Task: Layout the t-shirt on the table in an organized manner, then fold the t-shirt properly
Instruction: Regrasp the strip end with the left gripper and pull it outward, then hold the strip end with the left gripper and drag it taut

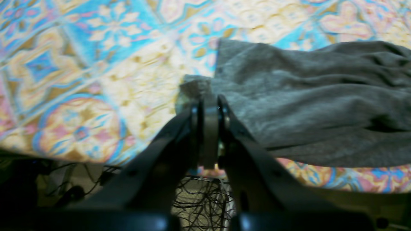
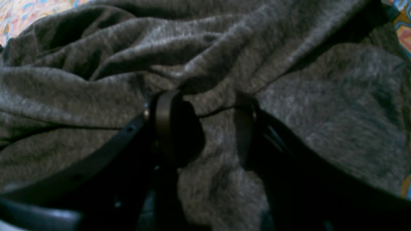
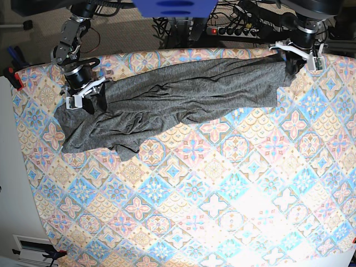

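Base view: 1 t-shirt (image 3: 178, 89) on 1 table (image 3: 222, 183); left jaws grip its corner, right jaws parted.

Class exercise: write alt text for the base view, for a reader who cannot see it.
A crumpled grey t-shirt stretches across the far side of a pastel tile-patterned table. The left gripper pinches its end at the view's right; the right gripper rests open on it at the left.

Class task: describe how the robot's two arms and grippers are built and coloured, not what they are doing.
The left gripper has dark, matte, tapering fingers with small screw holes. The right gripper has black fingers ending in flat strap-like pads. In the base view both arms are black and grey with white brackets at the wrists.
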